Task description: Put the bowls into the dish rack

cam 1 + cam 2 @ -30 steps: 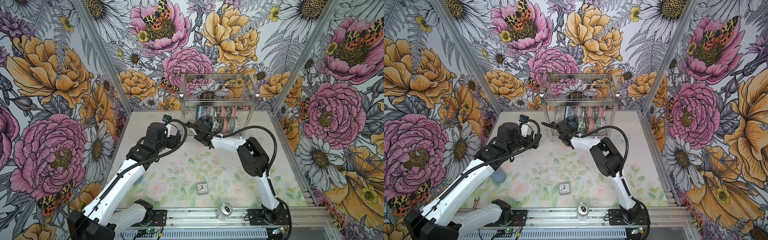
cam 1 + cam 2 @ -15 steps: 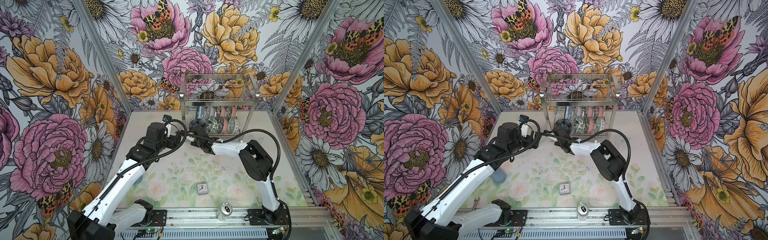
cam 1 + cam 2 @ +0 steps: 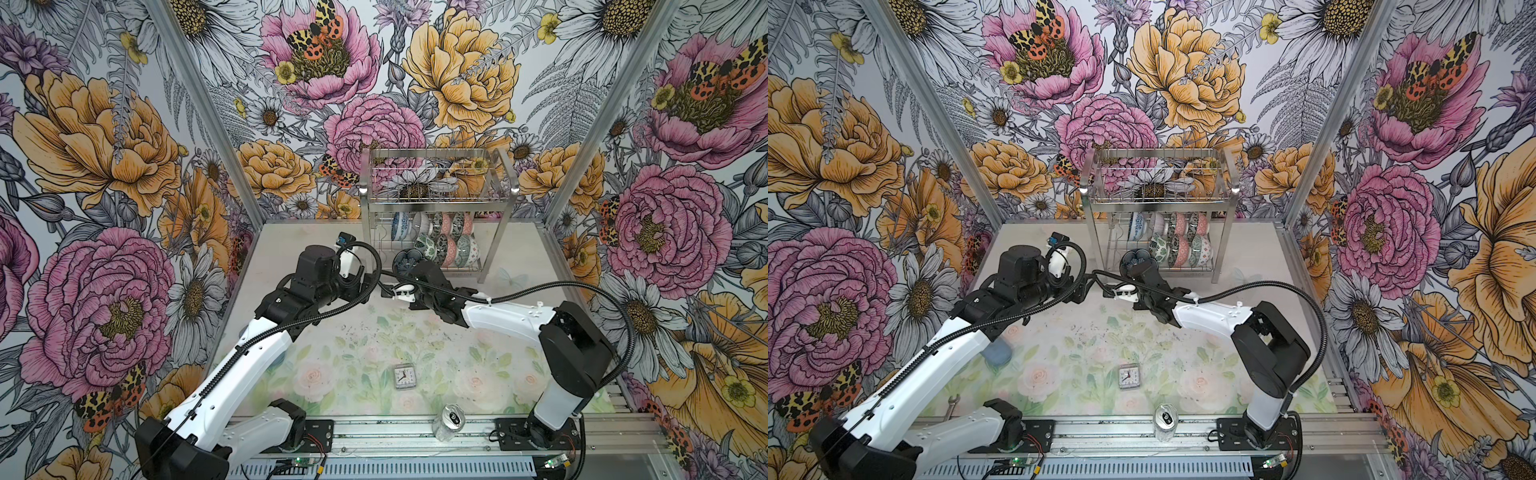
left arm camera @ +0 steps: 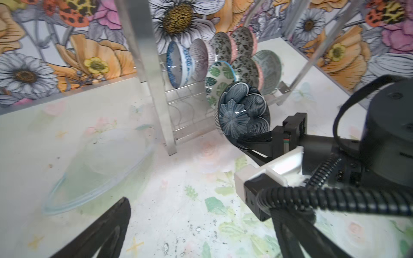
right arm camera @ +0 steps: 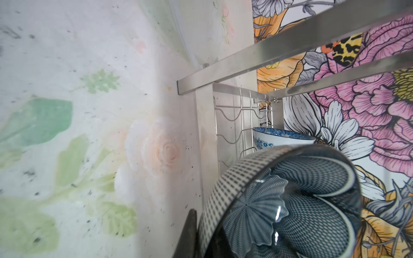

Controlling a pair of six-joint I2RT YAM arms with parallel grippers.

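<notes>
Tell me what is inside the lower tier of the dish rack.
Patterned bowls stand on edge in two rows in the dish rack. They overlap, so the exact count is hidden.

We see two arms, the left arm (image 3: 257, 365) and right arm (image 3: 509, 318), each with glossy white link shells, dotted with small screw holes, and chunky matte black joints. Ribbed black cable conduit (image 3: 561, 284) runs along each. Black base plates (image 3: 318, 430) sit at six o'clock. A white camera housing (image 4: 270, 169) caps the right wrist. The left pincer (image 4: 201, 205) has tapered black fingers (image 4: 105, 230).
</notes>
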